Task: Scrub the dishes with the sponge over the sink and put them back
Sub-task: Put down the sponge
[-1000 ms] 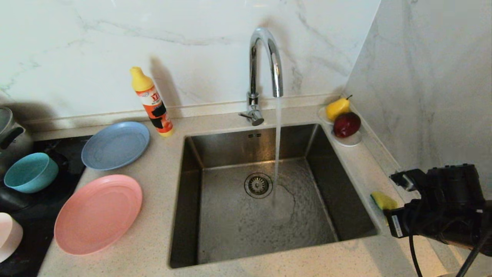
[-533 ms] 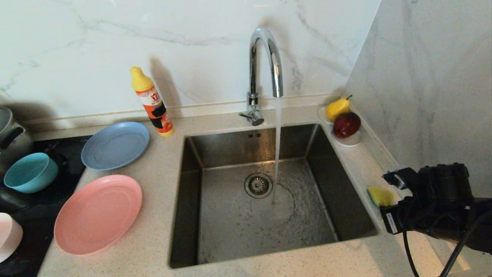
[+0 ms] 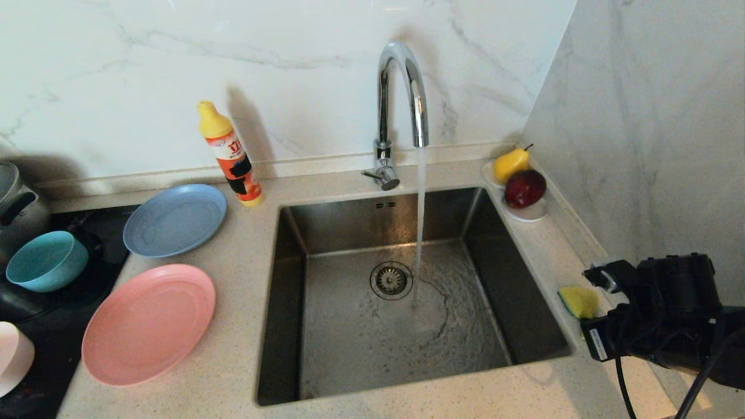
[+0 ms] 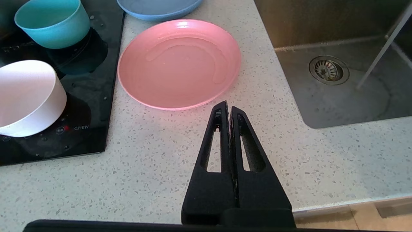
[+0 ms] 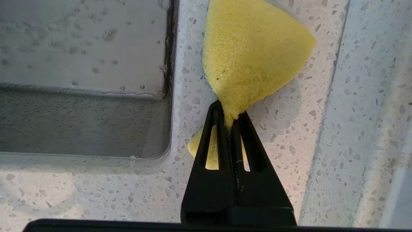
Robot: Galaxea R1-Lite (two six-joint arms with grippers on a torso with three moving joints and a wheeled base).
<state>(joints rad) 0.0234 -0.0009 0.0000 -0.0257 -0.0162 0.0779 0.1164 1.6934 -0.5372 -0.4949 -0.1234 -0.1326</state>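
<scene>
My right gripper (image 5: 229,116) is pinched tight on the sponge (image 5: 251,54) at the frame's right edge, beside the sink (image 3: 291,302) (tap running). Left gripper (image 4: 228,109) hovers closed and empty in front of the pink plate (image 4: 178,62).

Head camera looks down across the sink (image 3: 407,302) — wrist cameras hover close, both sharing its steel basin.

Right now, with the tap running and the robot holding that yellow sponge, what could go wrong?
1. The right gripper pinches the sponge across its squashed middle; it might slip out when scrubbing starts.
2. Water from the faucet is running hard into the sink; a plate held beneath it could splash the counter.
3. The pink plate looks wet, so it may be slippery to grasp.
</scene>
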